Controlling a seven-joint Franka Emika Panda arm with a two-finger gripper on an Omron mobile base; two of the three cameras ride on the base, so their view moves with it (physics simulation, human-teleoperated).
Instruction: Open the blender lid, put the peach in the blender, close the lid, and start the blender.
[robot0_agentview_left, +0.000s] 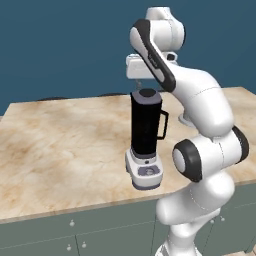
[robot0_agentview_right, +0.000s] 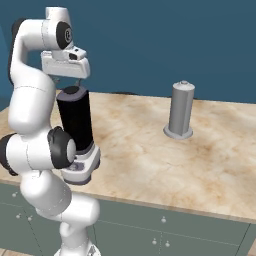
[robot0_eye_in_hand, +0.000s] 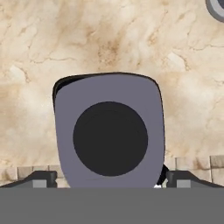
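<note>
The blender (robot0_agentview_left: 146, 135) stands near the counter's front edge, a tall black jar with a side handle on a white-grey base with a button panel (robot0_agentview_left: 148, 171). The blender lid (robot0_eye_in_hand: 110, 131), a dark grey rounded square with a black round knob, sits on the jar's top (robot0_agentview_left: 146, 93) (robot0_agentview_right: 71, 91). My gripper (robot0_eye_in_hand: 112, 179) hangs just above the lid, pointing straight down, open, its fingertips (robot0_eye_in_hand: 41, 178) spread to either side of the lid without touching it. From the base views the gripper (robot0_agentview_left: 143, 83) (robot0_agentview_right: 68, 81) is directly over the jar. The peach is out of view.
A plain grey cylinder with a round foot (robot0_agentview_right: 180, 110) stands on the marble counter (robot0_agentview_right: 150, 150) to the blender's right, its edge at the hand view's corner (robot0_eye_in_hand: 216, 8). Cabinet fronts (robot0_agentview_right: 165, 235) run below the counter edge. A dark blue wall lies behind.
</note>
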